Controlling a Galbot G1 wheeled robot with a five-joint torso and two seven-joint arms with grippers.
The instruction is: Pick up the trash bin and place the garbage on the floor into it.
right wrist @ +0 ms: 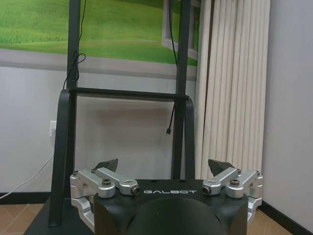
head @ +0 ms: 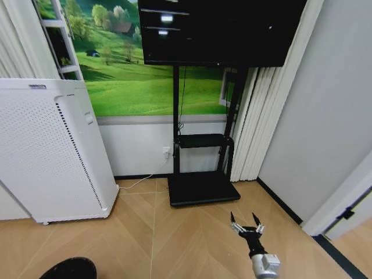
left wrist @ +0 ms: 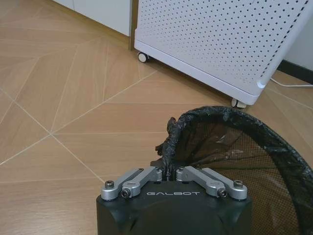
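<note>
Ahead of you, at twelve o'clock, the black TV stand rises against the wall, its dark screen topping the head view and its flat base resting on the herringbone wood floor. At about ten o'clock stands the tall white perforated air purifier, on small wheels, near the trash bin in your left wrist view. Pleated cream curtains hang at about one o'clock, just beside the stand.

The trash bin is your task item: round, black, lined with a dark bag bunched over the rim. It hangs at your left gripper, whose fingers are pinched narrow on the rim's lined edge. In the head view you catch a curve of the bin at about seven o'clock, low at the frame's edge.

Your right gripper sits out front at about five o'clock, above the floor, pointing toward the stand. Its fingers are spread wide with nothing between them.
</note>
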